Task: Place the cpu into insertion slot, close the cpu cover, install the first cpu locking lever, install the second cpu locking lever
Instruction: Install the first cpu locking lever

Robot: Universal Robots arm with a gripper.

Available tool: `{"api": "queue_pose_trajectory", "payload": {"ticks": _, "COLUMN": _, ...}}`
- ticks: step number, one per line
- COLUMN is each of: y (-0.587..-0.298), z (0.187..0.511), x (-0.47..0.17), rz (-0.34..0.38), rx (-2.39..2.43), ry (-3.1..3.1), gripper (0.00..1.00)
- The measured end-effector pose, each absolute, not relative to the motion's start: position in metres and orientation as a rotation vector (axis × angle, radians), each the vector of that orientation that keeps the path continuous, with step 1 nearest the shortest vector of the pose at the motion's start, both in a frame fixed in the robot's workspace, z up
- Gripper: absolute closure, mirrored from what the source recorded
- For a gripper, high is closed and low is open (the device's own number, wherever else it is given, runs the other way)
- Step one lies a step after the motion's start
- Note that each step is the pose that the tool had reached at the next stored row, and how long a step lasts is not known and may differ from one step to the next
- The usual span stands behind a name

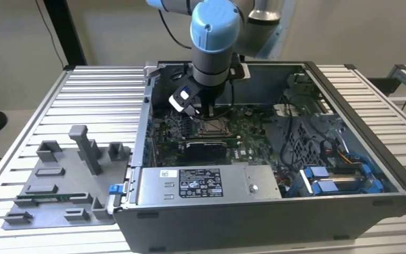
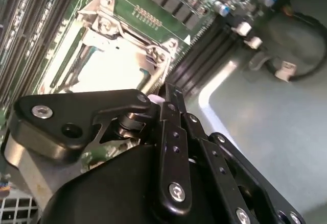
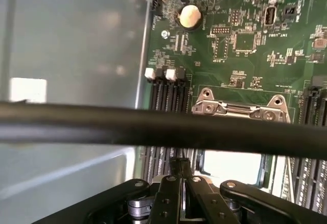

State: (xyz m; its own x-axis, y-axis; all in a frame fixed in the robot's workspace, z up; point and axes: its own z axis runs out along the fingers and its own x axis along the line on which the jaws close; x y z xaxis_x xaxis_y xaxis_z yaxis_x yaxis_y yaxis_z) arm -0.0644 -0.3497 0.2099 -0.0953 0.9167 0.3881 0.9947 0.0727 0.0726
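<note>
Down inside the computer case (image 1: 259, 225), mid-board, the gripper (image 2: 167, 92) hangs low, fingers pinched together with nothing I can make out between them. The tips sit right at the edge of the insertion slot (image 3: 240, 109), on the side facing the long memory slots (image 3: 166, 94). The cpu (image 2: 97, 78) is seated, glaring bright in the socket on the green circuit board (image 3: 245, 40). The cpu cover (image 2: 117, 40) looks to be lying over it, though glare makes that hard to confirm. My read: chip placed, cover likely down, nothing in hand. Any move here calls for small, low, precise travel, and there's a black cable (image 3: 153, 127) crossing close above.
</note>
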Motion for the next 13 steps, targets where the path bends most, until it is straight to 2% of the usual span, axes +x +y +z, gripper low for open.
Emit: {"api": "queue_pose_trajectory", "payload": {"ticks": 13, "y": -0.345, "z": 0.206, "x": -0.081, "rz": -0.468, "rx": -1.934, "ry": -2.111, "gripper": 1.0}}
